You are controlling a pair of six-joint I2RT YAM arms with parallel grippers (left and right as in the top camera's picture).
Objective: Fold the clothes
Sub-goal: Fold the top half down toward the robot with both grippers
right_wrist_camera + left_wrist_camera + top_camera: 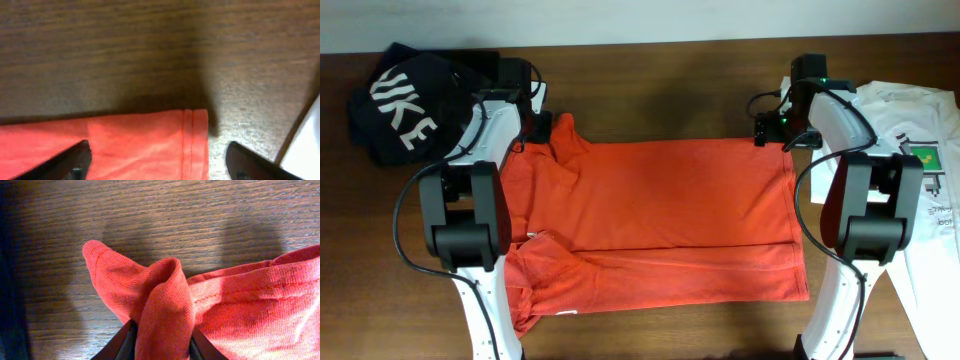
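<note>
The red-orange T-shirt (660, 220) lies spread on the wooden table, its lower part folded up along a lengthwise crease. My left gripper (542, 133) is at the shirt's far left corner, partly open around a bunched fold of red cloth (162, 310). My right gripper (775, 130) is at the far right corner; in the right wrist view its fingers stand wide apart (157, 160) over the hemmed corner (192, 137), not clamping it. A black T-shirt with white letters (405, 105) lies crumpled at the far left. A white T-shirt with a green square print (925, 160) lies at the right.
Bare wooden table (660, 80) runs behind the shirt to the far edge. Both arm bases (470, 230) (865, 215) rise from the near side and overlap the shirt's ends. A white cloth edge (305, 140) shows at the right of the right wrist view.
</note>
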